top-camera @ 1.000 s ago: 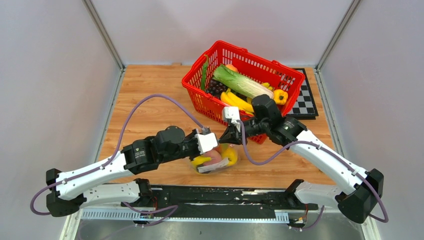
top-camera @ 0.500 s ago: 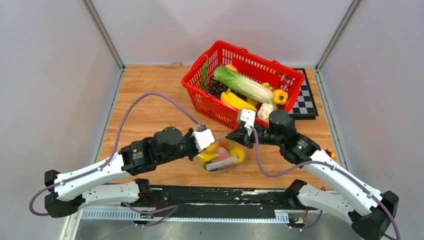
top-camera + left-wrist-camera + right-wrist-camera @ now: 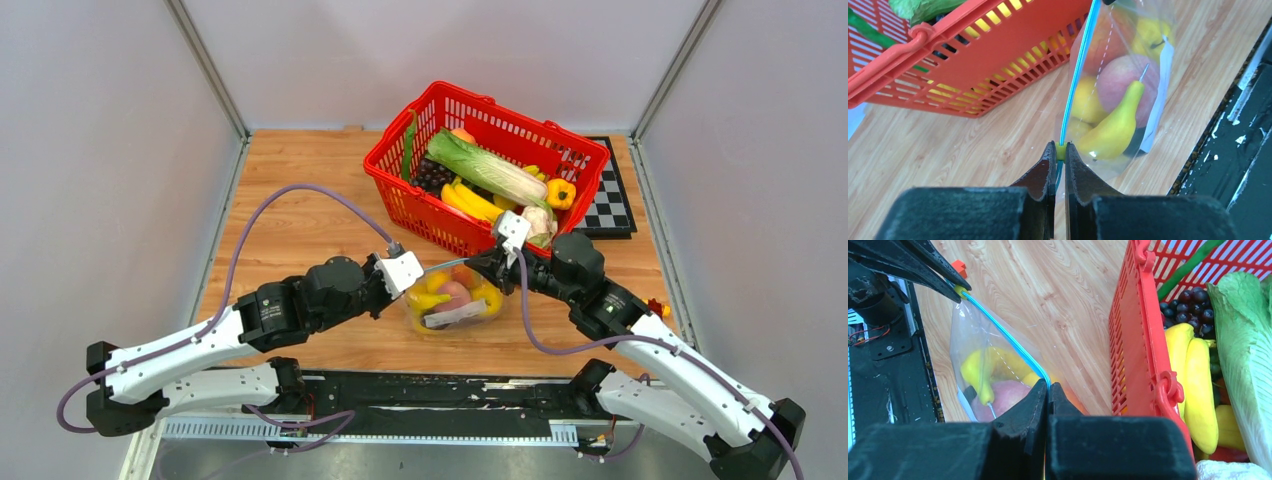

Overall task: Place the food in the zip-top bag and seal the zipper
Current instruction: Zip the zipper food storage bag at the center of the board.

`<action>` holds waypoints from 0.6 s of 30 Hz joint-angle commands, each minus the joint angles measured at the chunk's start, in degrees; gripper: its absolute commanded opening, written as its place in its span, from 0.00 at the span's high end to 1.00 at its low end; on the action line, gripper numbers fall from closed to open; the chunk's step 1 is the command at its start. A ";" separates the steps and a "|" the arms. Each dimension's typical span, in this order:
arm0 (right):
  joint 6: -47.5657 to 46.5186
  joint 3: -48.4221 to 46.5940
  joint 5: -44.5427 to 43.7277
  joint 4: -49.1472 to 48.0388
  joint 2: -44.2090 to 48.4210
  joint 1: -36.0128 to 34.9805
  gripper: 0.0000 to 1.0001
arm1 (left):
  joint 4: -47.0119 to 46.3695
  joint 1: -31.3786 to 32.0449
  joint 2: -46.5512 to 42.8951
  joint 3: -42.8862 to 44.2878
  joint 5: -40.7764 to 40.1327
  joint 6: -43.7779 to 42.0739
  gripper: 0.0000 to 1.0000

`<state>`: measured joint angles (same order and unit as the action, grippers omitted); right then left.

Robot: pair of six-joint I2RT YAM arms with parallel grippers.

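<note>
My left gripper [image 3: 1059, 151] is pinched narrow on one end of the zipper [image 3: 1075, 80]. My right gripper [image 3: 1048, 388] is clamped tight on the same teal strip further along, so the strip runs straight and taut between the two. The zip-top bag [image 3: 455, 305] hangs below that line, just in front of the red basket [image 3: 410, 205] and over the wooden table [image 3: 300, 210], though I cannot tell whether its bottom touches the wood. Inside the bag I see the food [image 3: 1113, 132]: a yellow banana-shaped piece lying against a pinkish peach [image 3: 1120, 87], with more yellow fruit packed around them.
</note>
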<state>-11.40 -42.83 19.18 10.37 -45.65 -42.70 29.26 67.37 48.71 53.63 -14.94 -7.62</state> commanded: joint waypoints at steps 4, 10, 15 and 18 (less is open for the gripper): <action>2.07 0.01 -9.10 -4.33 2.41 0.59 1.00 | 7.11 -0.20 1.23 2.99 -6.59 1.56 1.00; 2.25 0.11 -10.05 -4.41 2.76 0.64 1.00 | 8.45 -0.21 1.86 3.88 -8.35 1.34 1.00; 2.28 0.21 -10.59 -4.55 2.66 0.75 1.00 | 8.34 -0.21 0.33 3.68 -9.04 1.33 1.00; 2.39 0.29 -10.54 -4.74 2.76 0.85 1.00 | 8.76 -0.22 -0.23 3.60 -9.75 1.34 1.00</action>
<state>-9.63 -42.02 12.86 10.33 -44.47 -42.68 34.52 67.37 50.41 55.57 -21.28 -6.72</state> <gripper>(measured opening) 0.020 0.104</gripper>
